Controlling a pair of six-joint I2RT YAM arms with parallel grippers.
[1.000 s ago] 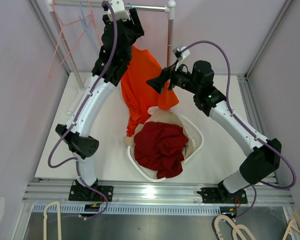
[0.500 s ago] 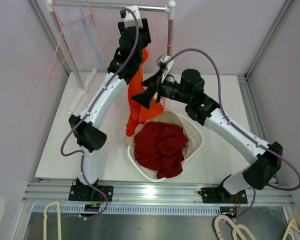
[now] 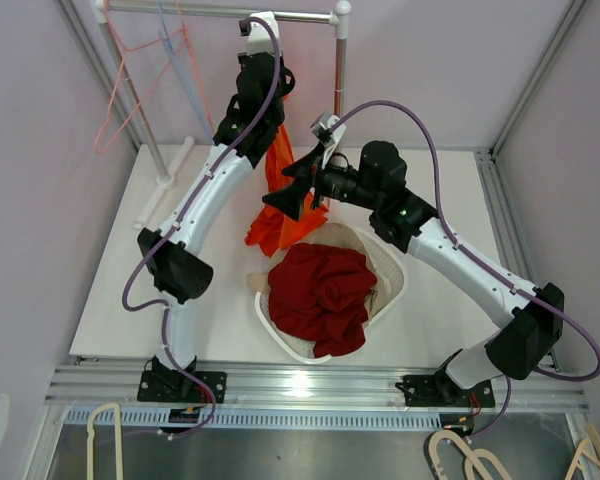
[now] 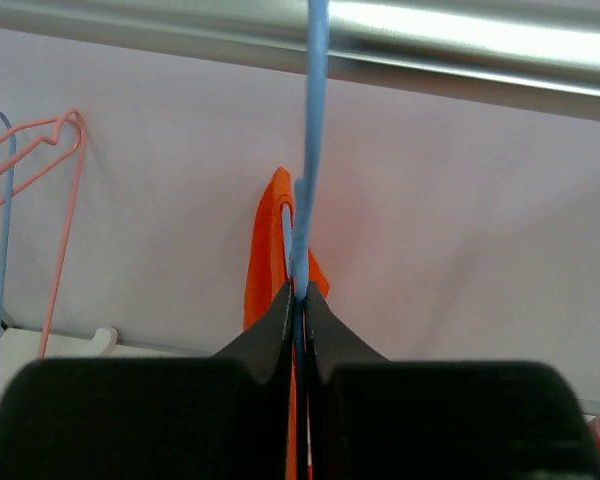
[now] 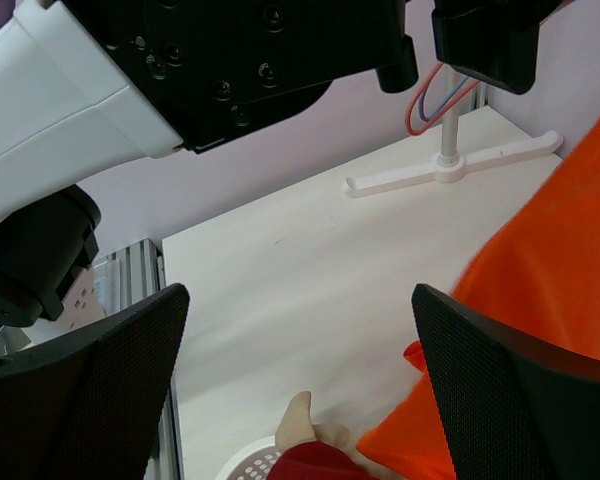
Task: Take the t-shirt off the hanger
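The orange t-shirt (image 3: 278, 205) hangs from a thin blue hanger (image 4: 311, 150) hooked over the metal rail (image 4: 460, 40). My left gripper (image 4: 302, 300) is shut on the hanger's wire just under the hook, with orange cloth (image 4: 263, 260) right behind it. From above, the left gripper (image 3: 268, 100) sits high by the rail over the shirt. My right gripper (image 3: 292, 180) stands wide open beside the shirt's middle. In the right wrist view nothing lies between its fingers (image 5: 80, 400), and the shirt (image 5: 550, 300) hangs by the right finger.
A white basket (image 3: 395, 275) of dark red clothes (image 3: 322, 290) over beige cloth (image 5: 305, 420) sits under the shirt. Spare pink and blue hangers (image 3: 130, 80) hang at the rail's left end. The rack's white foot (image 5: 450, 165) rests on the table's far left.
My left gripper has moved to the hanger's hook and closed on it. The right arm swung left to the shirt. The shirt has gathered narrower and its hem has drifted left.
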